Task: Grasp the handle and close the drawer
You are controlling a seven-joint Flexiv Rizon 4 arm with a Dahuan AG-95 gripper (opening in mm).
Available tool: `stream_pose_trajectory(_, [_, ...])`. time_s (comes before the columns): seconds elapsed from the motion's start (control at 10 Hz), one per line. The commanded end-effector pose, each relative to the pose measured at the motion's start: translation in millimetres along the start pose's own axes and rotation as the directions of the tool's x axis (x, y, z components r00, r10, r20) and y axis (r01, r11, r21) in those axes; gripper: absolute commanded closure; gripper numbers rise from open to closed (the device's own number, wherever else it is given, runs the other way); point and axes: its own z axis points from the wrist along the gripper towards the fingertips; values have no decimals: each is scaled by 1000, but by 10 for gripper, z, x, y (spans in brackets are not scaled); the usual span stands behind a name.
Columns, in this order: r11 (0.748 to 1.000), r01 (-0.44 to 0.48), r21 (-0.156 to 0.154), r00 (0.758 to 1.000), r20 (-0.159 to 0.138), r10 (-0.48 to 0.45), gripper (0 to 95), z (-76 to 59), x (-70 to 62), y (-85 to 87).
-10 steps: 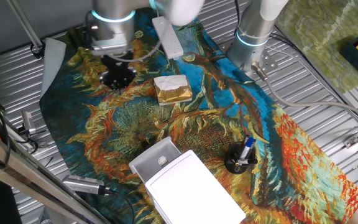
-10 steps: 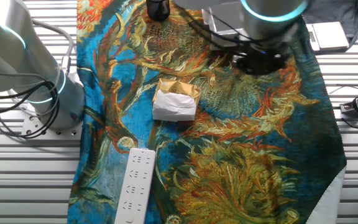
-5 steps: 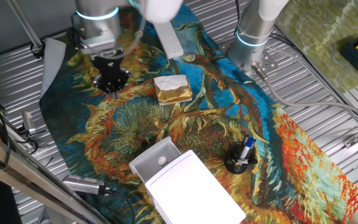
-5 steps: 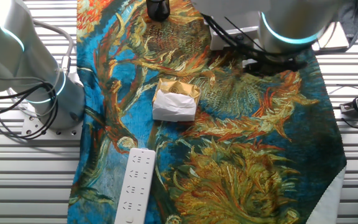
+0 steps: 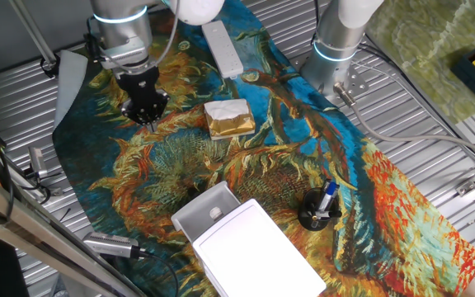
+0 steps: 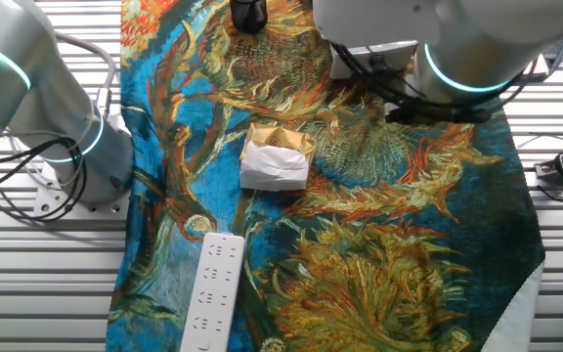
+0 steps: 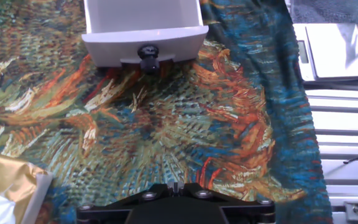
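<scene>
The drawer (image 5: 207,209) is pulled out of the white flat-topped box (image 5: 256,250) at the near edge of the cloth. In the hand view the drawer (image 7: 143,28) sits at the top, front face toward me, with a small dark round handle (image 7: 148,53) low on that face. My gripper (image 5: 148,114) hangs over the cloth's far left part, well away from the drawer, pointing down at the cloth. Its black fingers come together at a point with nothing between them. Only the gripper's (image 7: 175,185) base and joined tips show at the hand view's bottom edge.
A gold-and-white wrapped block (image 5: 229,118) lies to the right of the gripper, behind the drawer. A white power strip (image 5: 223,47) lies at the back. A black cup with pens (image 5: 318,208) stands right of the box. A second arm's base (image 5: 336,49) stands at the back right.
My arm has moved only slightly sideways and the gripper has stayed at about the same height, now pointing a little off straight down. The drawer and block have not moved.
</scene>
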Motion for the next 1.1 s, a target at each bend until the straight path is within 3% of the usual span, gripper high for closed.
stream_pose_trajectory(0.1, [1000, 4, -5, 1000, 5, -4, 950, 8, -3, -6])
stream_pose_trajectory(0.4, [1000, 26, -8, 1000, 10, -26, 950, 11, -7, -7])
stream_pose_trajectory(0.5, [999, 37, -9, 999, 26, -36, 950, 14, -6, -7])
stream_pose_trajectory(0.7, [999, 32, -4, 991, 127, -31, 950, 23, -11, -12])
stream_pose_trajectory(0.8, [999, 36, 4, 981, 192, -36, 950, 25, -19, -13])
stream_pose_trajectory(0.9, [1000, 24, 7, 975, 221, -25, 950, 30, -28, -11])
stream_pose_trajectory(1.1, [1000, 28, 9, 975, 222, -29, 950, 47, -59, -5])
